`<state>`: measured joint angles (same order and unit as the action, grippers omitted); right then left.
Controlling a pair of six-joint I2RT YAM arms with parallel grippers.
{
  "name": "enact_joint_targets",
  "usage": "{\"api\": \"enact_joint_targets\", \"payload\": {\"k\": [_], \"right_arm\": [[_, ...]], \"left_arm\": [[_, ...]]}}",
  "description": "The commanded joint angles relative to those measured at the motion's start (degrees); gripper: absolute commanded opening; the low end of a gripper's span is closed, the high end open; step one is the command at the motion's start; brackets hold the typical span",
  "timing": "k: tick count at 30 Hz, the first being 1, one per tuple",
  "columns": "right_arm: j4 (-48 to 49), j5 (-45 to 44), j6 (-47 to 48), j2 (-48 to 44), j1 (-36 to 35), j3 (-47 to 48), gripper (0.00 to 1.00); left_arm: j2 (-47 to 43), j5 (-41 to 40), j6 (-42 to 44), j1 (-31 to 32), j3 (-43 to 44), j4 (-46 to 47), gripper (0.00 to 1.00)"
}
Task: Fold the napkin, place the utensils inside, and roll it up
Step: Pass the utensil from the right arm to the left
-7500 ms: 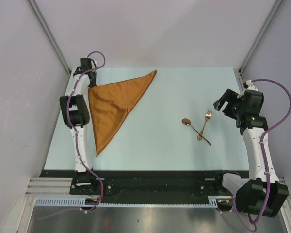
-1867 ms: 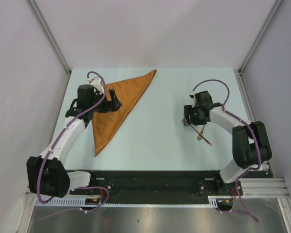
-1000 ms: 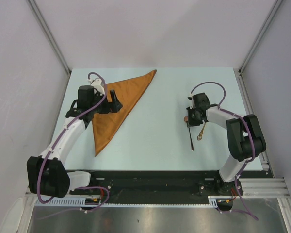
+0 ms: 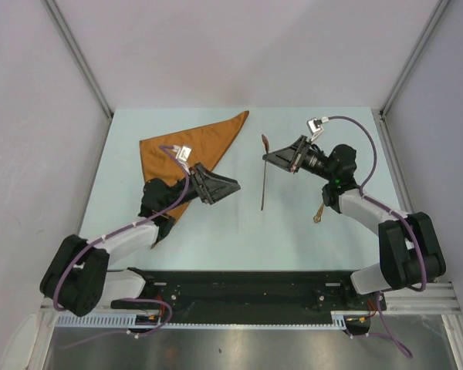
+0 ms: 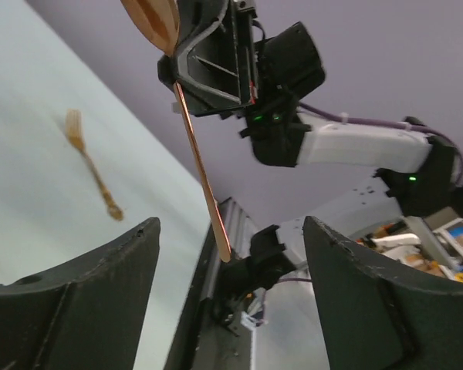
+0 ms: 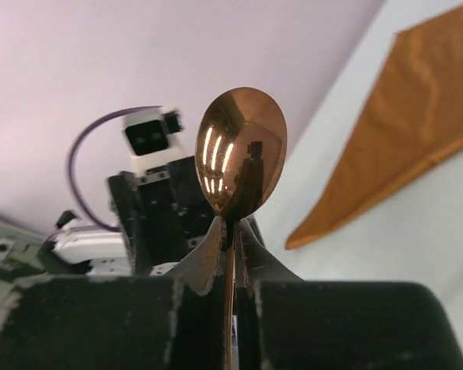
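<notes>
Right fingers (image 6: 108,324) pinch spoon (image 6: 241,154), seemingly aloft

top: overhead, whole table (image 4: 293,231) | wrists: low, facing each other, sharing spoon (image 5: 201,173)

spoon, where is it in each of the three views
top external: spoon centre, handle running toward the near edge.
left wrist: spoon upper centre, slanting down-right.
right wrist: spoon bowl dead centre.
shared landmark: right gripper shut on its neck.
</notes>
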<state>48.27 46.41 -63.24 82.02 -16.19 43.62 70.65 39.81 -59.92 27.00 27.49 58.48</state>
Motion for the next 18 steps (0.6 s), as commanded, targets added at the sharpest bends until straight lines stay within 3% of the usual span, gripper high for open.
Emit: {"api": "enact_joint_targets", "payload": {"k": [1, 4, 11, 18], "right_arm": [[25.09, 2.89, -14.44, 3.31, -1.30, -0.90, 0.00], [31.08, 2.72, -19.28, 4.81, -1.92, -0.73, 0.00], [28.73, 3.68, -17.62, 5.08, -3.41, -0.20, 0.00], [28.90, 4.12, -17.70, 5.78, -4.47, -0.11, 0.00]], "left_arm": [[6.94, 1.67, -12.04, 2.70, 1.60, 21.11, 0.76], [10.90, 0.36, -14.96, 4.46, 2.66, 25.98, 0.71], [10.47, -1.14, -9.08, 8.94, 9.07, 15.27, 0.68], [12.84, -0.96, -12.22, 9.56, 9.78, 17.97, 0.65]]}}
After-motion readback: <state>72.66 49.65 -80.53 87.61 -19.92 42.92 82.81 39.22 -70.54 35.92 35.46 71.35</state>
